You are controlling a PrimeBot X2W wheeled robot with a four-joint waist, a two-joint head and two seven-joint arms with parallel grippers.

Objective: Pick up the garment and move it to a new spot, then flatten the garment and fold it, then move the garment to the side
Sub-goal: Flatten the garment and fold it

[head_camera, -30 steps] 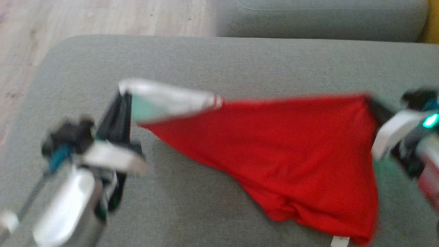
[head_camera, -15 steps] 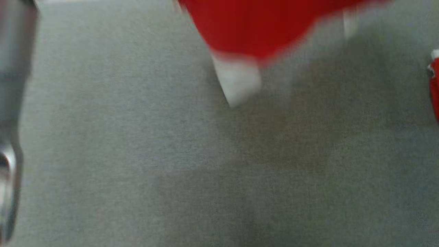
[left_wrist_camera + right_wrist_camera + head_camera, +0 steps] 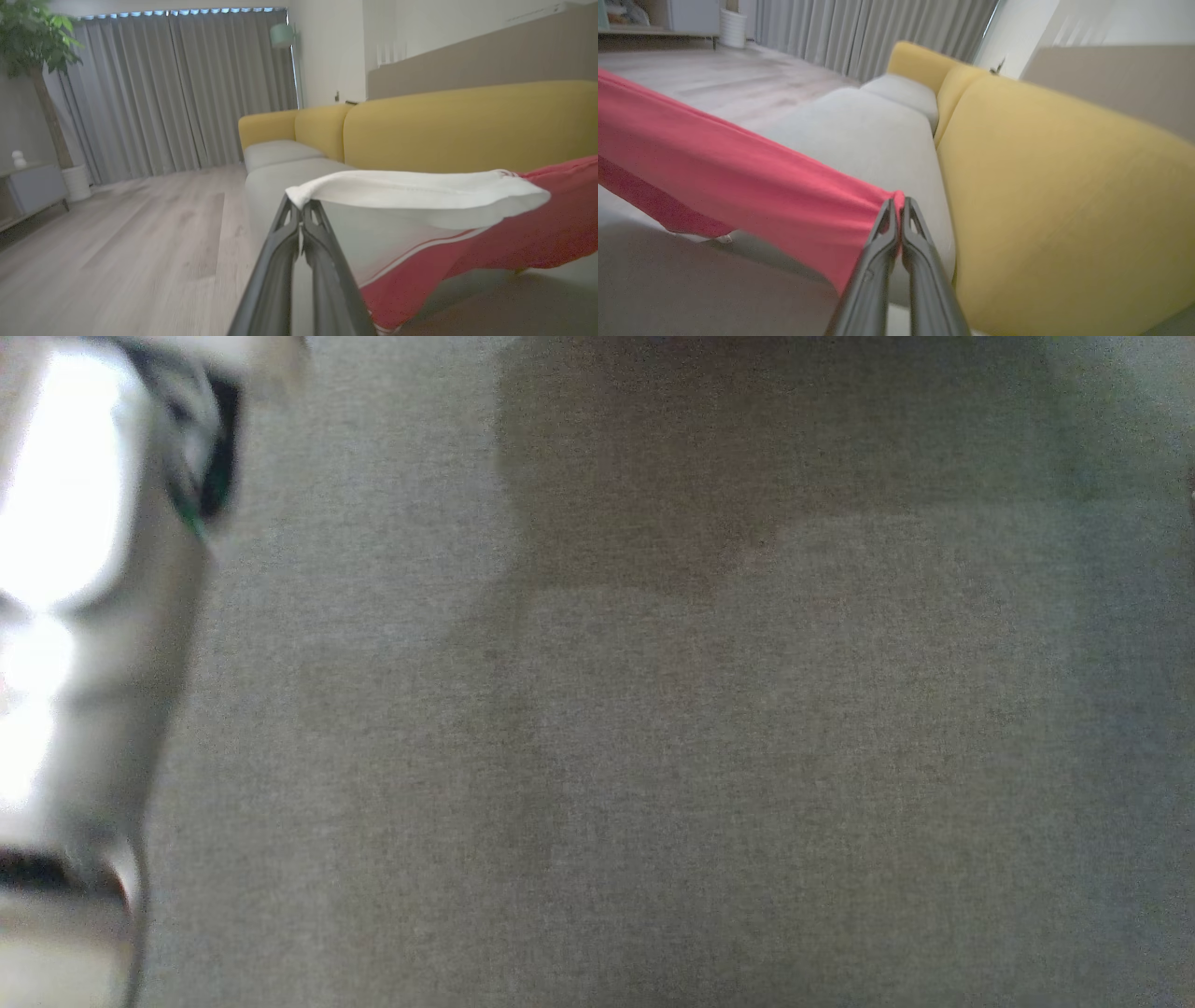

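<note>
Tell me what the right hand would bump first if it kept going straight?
The right hand pinches the red garment; beyond it, probably the grey seat cushion, though depth is unclear.

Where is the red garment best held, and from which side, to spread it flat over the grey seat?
At its two opposite ends, each from its outer side. The left gripper is shut on the white edge, the right gripper on a red corner; the garment spans taut between them above the grey seat.
</note>
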